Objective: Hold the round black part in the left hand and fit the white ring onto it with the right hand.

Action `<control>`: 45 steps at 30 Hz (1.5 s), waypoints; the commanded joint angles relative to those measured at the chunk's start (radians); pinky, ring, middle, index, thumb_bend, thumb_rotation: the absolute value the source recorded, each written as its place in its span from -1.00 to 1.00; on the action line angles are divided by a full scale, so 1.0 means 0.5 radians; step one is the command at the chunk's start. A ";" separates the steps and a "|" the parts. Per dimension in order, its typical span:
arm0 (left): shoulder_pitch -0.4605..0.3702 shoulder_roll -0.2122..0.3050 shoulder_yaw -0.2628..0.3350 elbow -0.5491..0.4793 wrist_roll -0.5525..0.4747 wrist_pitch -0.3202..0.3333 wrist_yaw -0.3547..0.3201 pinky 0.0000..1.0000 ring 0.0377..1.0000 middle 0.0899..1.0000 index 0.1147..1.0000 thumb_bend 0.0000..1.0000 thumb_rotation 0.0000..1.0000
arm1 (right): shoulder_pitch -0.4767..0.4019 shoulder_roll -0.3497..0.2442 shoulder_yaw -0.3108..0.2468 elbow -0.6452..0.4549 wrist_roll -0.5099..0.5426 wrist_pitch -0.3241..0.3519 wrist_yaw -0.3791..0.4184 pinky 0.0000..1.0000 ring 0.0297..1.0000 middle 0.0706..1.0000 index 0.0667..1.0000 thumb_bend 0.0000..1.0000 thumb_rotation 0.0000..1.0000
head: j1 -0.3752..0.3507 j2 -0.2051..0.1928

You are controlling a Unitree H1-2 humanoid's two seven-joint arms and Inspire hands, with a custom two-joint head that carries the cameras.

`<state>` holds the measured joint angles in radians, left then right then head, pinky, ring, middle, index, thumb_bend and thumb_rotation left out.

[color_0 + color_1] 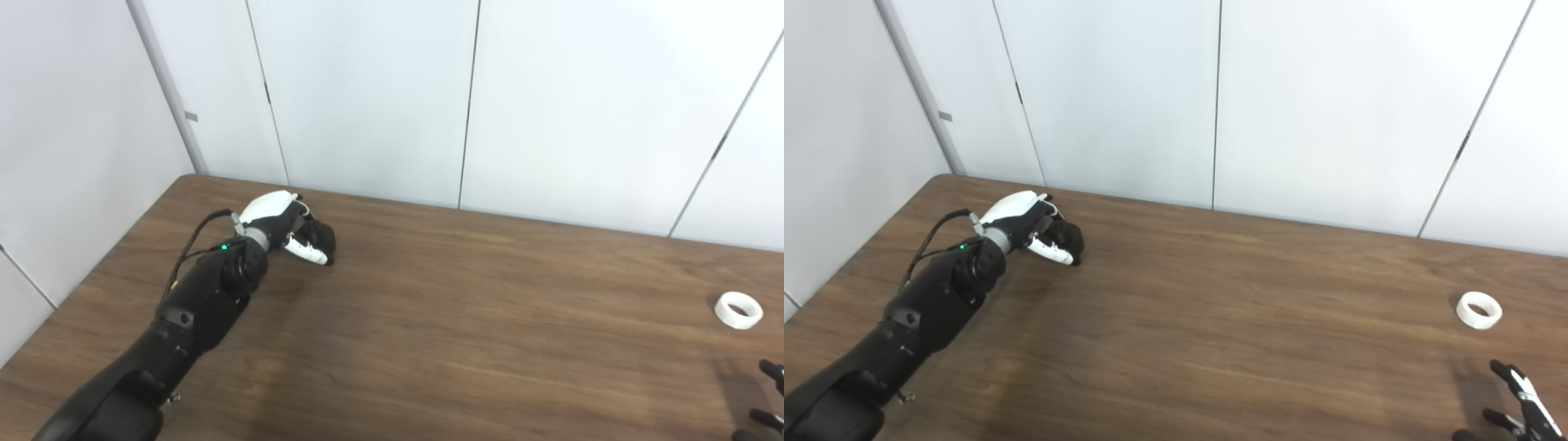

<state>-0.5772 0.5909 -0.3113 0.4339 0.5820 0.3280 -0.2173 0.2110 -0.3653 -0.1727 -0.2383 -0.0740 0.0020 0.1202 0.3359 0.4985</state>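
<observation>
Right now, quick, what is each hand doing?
Left hand: fingers closed around the round black part.
Right hand: open, fingers apart, holding nothing; white ring lies on the table.

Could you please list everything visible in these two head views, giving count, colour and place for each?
table: one, dark brown wood grain, fills the lower part of both views.
wall panels: several, pale grey-white, behind the table's far edge.
white ring: one, white, lying on the table near its right side, untouched.
round black part: one, black, far left of the table, inside the left hand's fingers.
left hand: one, white and black, at the far left of the table, closed around the round black part; black arm behind it.
right hand: one, black and white, only fingers visible at the lower right corner, spread, holding nothing.
</observation>
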 commanded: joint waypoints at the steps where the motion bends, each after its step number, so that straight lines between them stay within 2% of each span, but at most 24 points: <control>1: 0.007 0.086 -0.023 -0.032 0.057 0.021 -0.063 1.00 1.00 1.00 0.28 0.80 -0.90 | 0.005 -0.042 -0.015 -0.009 -0.003 0.003 0.007 0.80 0.99 1.00 0.86 0.43 0.25 | 0.001 0.002; 3: 0.016 0.099 -0.020 -0.039 0.060 0.016 -0.060 1.00 1.00 1.00 0.29 0.79 -0.89 | 0.005 -0.040 -0.015 -0.009 -0.001 0.004 0.007 0.82 1.00 1.00 0.86 0.43 0.24 | 0.001 0.002; 7: 0.041 0.116 -0.017 -0.041 0.071 -0.016 -0.040 1.00 1.00 1.00 0.25 0.74 -0.99 | 0.003 -0.042 -0.013 -0.005 -0.013 0.005 0.004 0.79 1.00 1.00 0.85 0.45 0.26 | 0.001 0.005; 10: 0.064 0.118 0.000 -0.038 0.061 -0.063 0.001 1.00 1.00 0.96 0.10 0.66 -1.00 | 0.002 -0.044 -0.012 -0.006 -0.016 0.007 0.003 0.79 1.00 1.00 0.85 0.46 0.26 | 0.001 0.005; 11: 0.072 0.112 0.018 -0.025 0.045 -0.096 0.034 1.00 1.00 0.92 -0.06 0.29 -0.95 | 0.002 -0.045 -0.012 -0.003 -0.019 0.003 0.002 0.78 1.00 1.00 0.85 0.45 0.26 | 0.001 0.005; 12: 0.079 0.106 0.034 -0.015 0.031 -0.121 0.061 1.00 1.00 0.87 -0.11 0.17 -0.93 | 0.001 -0.046 -0.012 0.001 -0.018 -0.001 0.003 0.78 1.00 1.00 0.85 0.45 0.26 | 0.001 0.005; 14: 0.091 0.095 0.056 -0.011 0.022 -0.156 0.098 1.00 1.00 0.80 -0.16 0.07 -0.91 | -0.001 -0.044 -0.015 0.006 -0.003 0.000 0.006 0.80 1.00 1.00 0.85 0.45 0.25 | 0.002 0.005; 20: 0.117 0.077 0.070 -0.021 0.046 -0.216 0.165 1.00 0.98 0.70 -0.18 0.04 -0.91 | 0.002 -0.044 -0.016 0.005 -0.010 -0.012 0.003 0.77 1.00 1.00 0.84 0.45 0.26 | 0.003 0.009; 30: 0.136 0.072 0.070 -0.020 0.056 -0.319 0.239 1.00 0.93 0.63 -0.18 0.04 -0.91 | 0.005 -0.038 -0.018 -0.020 0.012 0.027 0.010 0.80 1.00 1.00 0.86 0.49 0.27 | 0.003 0.009; 35: 0.168 0.054 0.068 -0.120 0.051 -0.315 0.229 1.00 0.94 0.66 -0.18 0.04 -0.91 | 0.009 -0.031 -0.007 -0.028 -0.012 0.037 0.003 0.77 1.00 1.00 0.85 0.49 0.27 | -0.032 0.003; 39: 0.210 0.037 0.071 -0.233 0.043 -0.348 0.232 1.00 0.93 0.68 -0.18 0.04 -0.91 | 0.006 -0.025 0.001 -0.019 -0.031 -0.039 -0.007 0.74 1.00 1.00 0.86 0.47 0.27 | -0.054 0.002; 42: 0.252 0.019 0.088 -0.348 0.040 -0.337 0.226 1.00 0.94 0.72 -0.18 0.04 -0.91 | -0.003 -0.023 0.005 -0.031 -0.052 -0.046 -0.012 0.71 1.00 1.00 0.87 0.43 0.22 | -0.091 -0.003; 45: 0.287 0.001 0.107 -0.425 0.033 -0.352 0.222 1.00 0.95 0.73 -0.18 0.04 -0.90 | -0.017 -0.030 0.010 -0.045 -0.125 -0.017 -0.028 0.85 1.00 1.00 0.87 0.46 0.24 | -0.118 -0.008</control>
<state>-0.4147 0.5710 -0.2757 0.2548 0.5883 0.1702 -0.1187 0.2100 -0.3647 -0.1668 -0.2425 -0.1126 -0.0105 0.1168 0.2762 0.4940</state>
